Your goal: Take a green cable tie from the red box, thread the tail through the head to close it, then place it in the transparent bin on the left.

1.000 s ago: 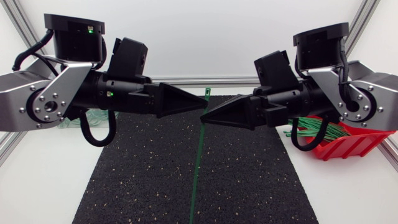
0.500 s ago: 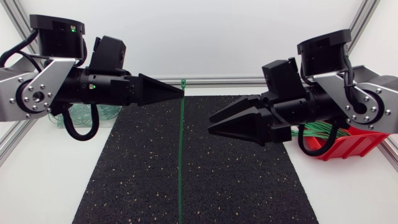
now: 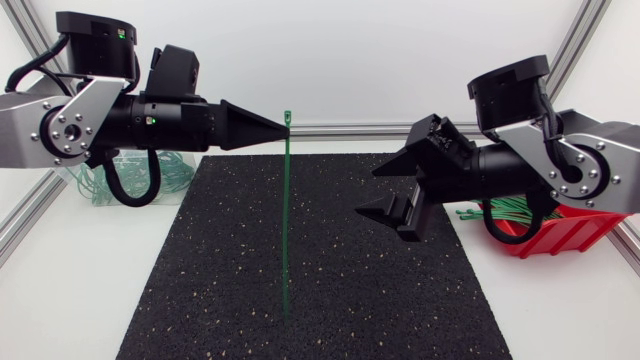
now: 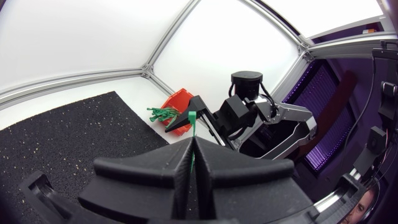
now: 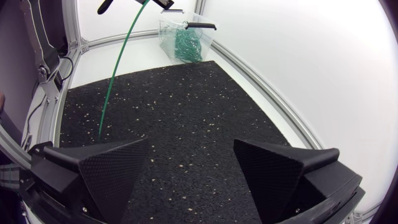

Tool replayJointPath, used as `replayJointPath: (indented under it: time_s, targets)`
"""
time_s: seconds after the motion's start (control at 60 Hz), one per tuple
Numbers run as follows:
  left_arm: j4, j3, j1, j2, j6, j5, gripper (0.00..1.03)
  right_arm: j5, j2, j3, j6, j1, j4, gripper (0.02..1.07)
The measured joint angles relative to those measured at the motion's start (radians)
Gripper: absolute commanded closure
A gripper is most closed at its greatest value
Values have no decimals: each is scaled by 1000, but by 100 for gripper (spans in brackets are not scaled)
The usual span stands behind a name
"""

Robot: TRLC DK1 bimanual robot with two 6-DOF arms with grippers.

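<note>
My left gripper (image 3: 284, 127) is shut on a green cable tie (image 3: 285, 210) just below its head, above the mat's far edge. The tie hangs straight down, unlooped, its tail tip close to the mat. In the left wrist view the tie's head (image 4: 192, 117) sticks up from the shut gripper (image 4: 191, 142). My right gripper (image 3: 388, 190) stands open and empty to the right of the tie, apart from it. The right wrist view shows its fingers (image 5: 99, 168) wide apart and the tie (image 5: 118, 68) ahead. The red box (image 3: 565, 232) holds several green ties (image 3: 505, 209) at the right.
A black speckled mat (image 3: 340, 290) covers the middle of the table. The transparent bin (image 3: 105, 183), with green ties inside, stands at the far left, partly behind my left arm; the right wrist view shows the bin (image 5: 183, 38) beyond the mat.
The right gripper has opened, let go of the tie and drawn back to the right. The left gripper has carried the tie left; it now hangs straight.
</note>
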Motion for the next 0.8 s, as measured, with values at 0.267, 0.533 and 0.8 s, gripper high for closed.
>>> replayJointPath:
  time_s: [0.267, 0.533, 0.8]
  targets:
    - [-1, 19, 8, 29, 0, -17, 99, 123, -1, -4, -128, 28, 114, 6]
    - [-1, 29, 40, 33, 0, -25, 99, 148, 27, -41, -454, 40, 297, 6]
    - [-2, 32, 63, 60, 0, -24, 99, 185, 69, -135, -889, 114, 460, 6]
